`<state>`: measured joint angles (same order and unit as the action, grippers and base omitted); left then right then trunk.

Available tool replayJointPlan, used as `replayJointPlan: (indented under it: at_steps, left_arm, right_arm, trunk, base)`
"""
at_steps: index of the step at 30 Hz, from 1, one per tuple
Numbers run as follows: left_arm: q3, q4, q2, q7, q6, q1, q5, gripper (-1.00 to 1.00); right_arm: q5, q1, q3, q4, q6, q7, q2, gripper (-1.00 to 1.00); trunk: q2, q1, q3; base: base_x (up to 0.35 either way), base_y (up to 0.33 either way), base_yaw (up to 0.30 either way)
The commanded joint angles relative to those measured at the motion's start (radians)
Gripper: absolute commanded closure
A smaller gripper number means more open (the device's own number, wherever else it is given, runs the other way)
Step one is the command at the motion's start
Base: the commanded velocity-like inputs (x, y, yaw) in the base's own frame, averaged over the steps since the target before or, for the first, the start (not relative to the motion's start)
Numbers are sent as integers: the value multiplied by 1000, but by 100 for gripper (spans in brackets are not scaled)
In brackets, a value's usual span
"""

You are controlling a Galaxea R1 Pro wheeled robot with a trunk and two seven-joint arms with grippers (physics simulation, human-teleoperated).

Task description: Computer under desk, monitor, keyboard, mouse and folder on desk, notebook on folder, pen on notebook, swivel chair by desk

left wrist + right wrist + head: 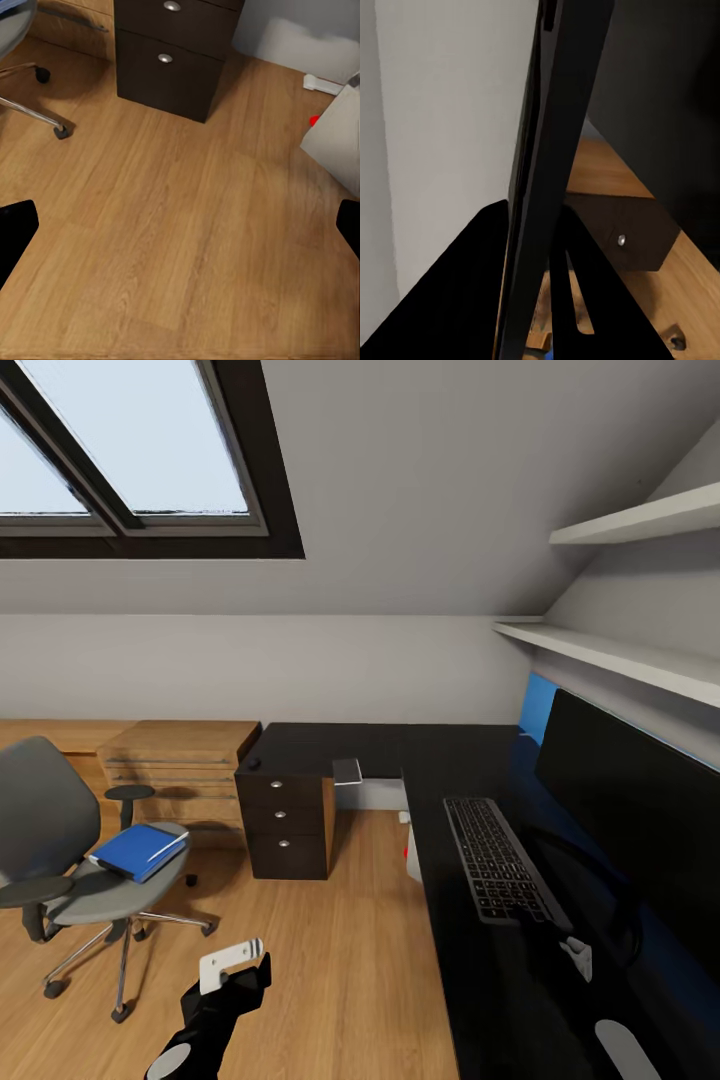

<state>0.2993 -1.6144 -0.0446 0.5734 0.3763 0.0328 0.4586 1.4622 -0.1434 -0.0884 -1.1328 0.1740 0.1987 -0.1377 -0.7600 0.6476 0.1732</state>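
The black monitor (630,830) stands on the dark desk (470,980) at the right, with the keyboard (495,860) lying in front of it. My right gripper (570,950) is at the keyboard's near end, shut on it, one finger on each side. On the seat of the grey swivel chair (60,840) at the left rests the blue folder (138,850). A small dark mouse (253,763) sits on the desk's far wing. The pale computer (413,857) stands on the floor under the desk. My left gripper (240,965) hangs open over bare floor (180,225).
A dark drawer unit (287,825) carries the desk's far wing, with a pale flat thing (347,771) on the desktop beside it. A wooden dresser (180,765) stands behind the chair. Two white shelves (620,655) jut out above the monitor. Wood floor (330,960) stretches between chair and desk.
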Motion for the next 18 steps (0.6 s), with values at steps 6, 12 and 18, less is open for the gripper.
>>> replayJointPlan:
  at_steps: [6,12,18]
  left_arm:
    - [2,233,-5,3,-1,0,189,-100]
    - [9,644,-5,0,-220,0,154,-100]
    - [9,679,-3,2,-289,-1,124,-100]
  right_arm:
    - [19,-1,-14,2,14,7,-10,100]
    - [18,-1,-12,4,9,3,-5,100]
    - [18,-1,-11,4,7,4,-5,100]
  trunk:
    - [-43,23,20]
    - [-85,46,39]
    - [-127,69,58]
  base:
    - [0,0,0]
    - [0,0,0]
    - [0,0,0]
